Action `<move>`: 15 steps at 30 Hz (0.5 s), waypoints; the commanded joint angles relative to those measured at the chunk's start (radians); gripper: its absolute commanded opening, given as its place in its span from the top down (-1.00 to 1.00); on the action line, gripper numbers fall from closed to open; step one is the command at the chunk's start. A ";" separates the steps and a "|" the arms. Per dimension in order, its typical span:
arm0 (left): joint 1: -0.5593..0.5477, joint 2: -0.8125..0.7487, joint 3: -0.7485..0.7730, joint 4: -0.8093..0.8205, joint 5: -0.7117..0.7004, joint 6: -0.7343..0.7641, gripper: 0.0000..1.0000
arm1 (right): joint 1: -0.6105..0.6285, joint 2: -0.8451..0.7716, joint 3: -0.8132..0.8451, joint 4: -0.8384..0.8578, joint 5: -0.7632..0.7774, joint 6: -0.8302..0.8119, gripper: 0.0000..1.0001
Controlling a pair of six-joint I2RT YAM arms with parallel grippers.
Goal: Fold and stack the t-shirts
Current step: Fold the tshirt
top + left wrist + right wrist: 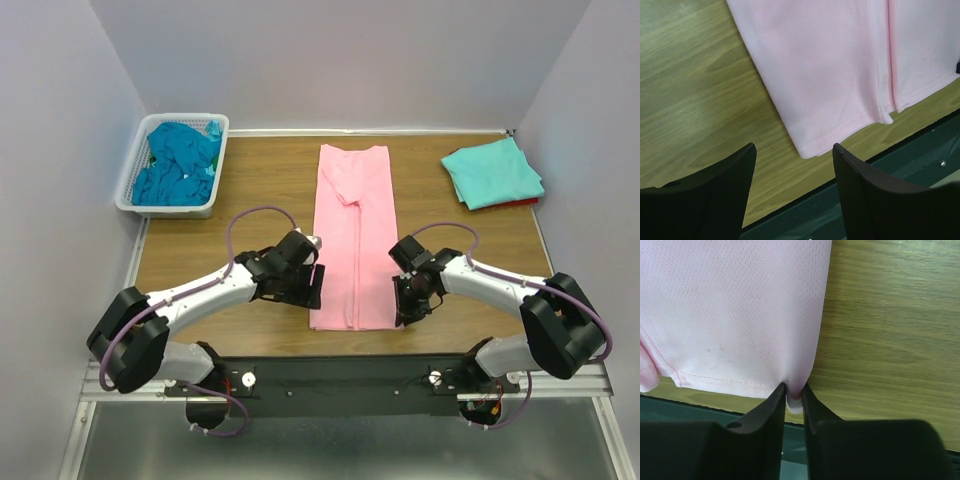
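Observation:
The light pink t-shirt (pixel 352 235) lies folded into a long strip down the middle of the wooden table. My right gripper (pixel 407 316) is shut on its near right hem corner (pixel 796 392), fabric pinched between the fingers. My left gripper (pixel 313 288) is open beside the strip's near left corner (pixel 810 147), touching nothing. A folded light aqua t-shirt (pixel 492 172) lies at the back right on a red one (pixel 524 203). Teal-blue shirts (pixel 178 163) are heaped in the white basket.
The white lattice basket (pixel 131 180) stands at the back left corner. The table's near edge and a dark rail (pixel 350 375) run just below the shirt's hem. Walls close in on the left, right and back.

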 commanded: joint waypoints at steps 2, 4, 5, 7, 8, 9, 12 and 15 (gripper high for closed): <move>-0.044 0.062 0.033 -0.040 0.009 -0.019 -0.37 | 0.003 0.019 -0.014 -0.009 0.010 -0.013 0.53; -0.063 0.082 0.043 -0.059 -0.005 -0.029 -0.33 | 0.000 0.009 -0.014 -0.009 0.012 -0.015 0.59; -0.070 0.091 0.049 -0.068 -0.017 -0.032 -0.31 | 0.000 0.006 -0.014 -0.009 0.013 -0.015 0.68; -0.095 0.122 0.069 -0.088 -0.033 -0.041 -0.26 | 0.000 -0.002 -0.014 -0.009 0.015 -0.016 0.93; -0.102 0.137 0.079 -0.094 -0.037 -0.051 -0.25 | 0.000 -0.002 -0.015 -0.009 0.013 -0.018 0.95; -0.113 0.145 0.084 -0.105 -0.047 -0.055 -0.24 | 0.001 -0.002 -0.014 -0.008 0.013 -0.016 0.95; -0.121 0.169 0.096 -0.113 -0.056 -0.070 -0.15 | 0.001 0.003 -0.014 -0.006 0.010 -0.023 0.95; -0.129 0.195 0.109 -0.125 -0.064 -0.079 -0.10 | 0.001 0.003 -0.014 0.000 0.004 -0.027 0.95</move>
